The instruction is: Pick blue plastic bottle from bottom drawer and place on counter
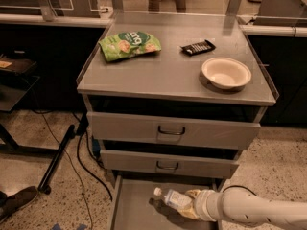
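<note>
Your gripper (191, 206) is raised above the floor of the flat grey bottom drawer (129, 206), jaws apparently clasped on the blue plastic bottle (173, 199). Above, the steel counter (163, 73) bears a round bowl (226, 73); speckled floor (283, 176) around.

Nothing can be read. White print on the bag (129, 44), far beyond the gripper (190, 206) clasping the bottle (173, 199) over the drawer (132, 207), is illegible.

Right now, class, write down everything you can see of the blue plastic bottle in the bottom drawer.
The blue plastic bottle is small and clear, with a white cap and a pale bluish-white label. It lies tilted over the open bottom drawer, cap pointing to the picture's upper left. Its base end meets the gripper, which reaches in from the right on the white arm. It does not touch the drawer floor.
</note>
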Robot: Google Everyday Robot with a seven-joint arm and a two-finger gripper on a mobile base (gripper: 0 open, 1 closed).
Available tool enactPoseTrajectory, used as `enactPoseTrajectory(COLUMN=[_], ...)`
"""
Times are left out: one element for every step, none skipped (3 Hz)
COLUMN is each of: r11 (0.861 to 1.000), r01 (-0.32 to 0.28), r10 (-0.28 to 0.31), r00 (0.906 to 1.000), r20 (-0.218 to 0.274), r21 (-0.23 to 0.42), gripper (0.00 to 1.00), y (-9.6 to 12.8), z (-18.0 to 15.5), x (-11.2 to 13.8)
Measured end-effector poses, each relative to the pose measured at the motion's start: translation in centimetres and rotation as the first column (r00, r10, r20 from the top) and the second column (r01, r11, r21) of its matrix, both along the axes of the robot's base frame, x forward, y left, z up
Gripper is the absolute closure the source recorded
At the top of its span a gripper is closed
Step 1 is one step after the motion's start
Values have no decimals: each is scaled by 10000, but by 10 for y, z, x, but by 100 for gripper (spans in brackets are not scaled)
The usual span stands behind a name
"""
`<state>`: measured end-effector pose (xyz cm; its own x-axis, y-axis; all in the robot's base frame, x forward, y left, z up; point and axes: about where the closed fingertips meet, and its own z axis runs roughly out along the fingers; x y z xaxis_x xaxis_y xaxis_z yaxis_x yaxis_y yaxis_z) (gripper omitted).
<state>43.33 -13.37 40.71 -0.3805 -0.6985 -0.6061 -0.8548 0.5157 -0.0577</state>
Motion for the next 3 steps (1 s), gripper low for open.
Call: enactPoseTrajectory(r11=[9999, 9988, 9979], r01=[99, 299, 558], r10=[-98, -310, -588], r00=[9999, 9991, 9936], r20=[-39, 297, 968], r21=[131, 378, 333], gripper=[100, 100, 100], y=[3, -3, -22], z=[1, 32, 88], x=[1, 9, 13])
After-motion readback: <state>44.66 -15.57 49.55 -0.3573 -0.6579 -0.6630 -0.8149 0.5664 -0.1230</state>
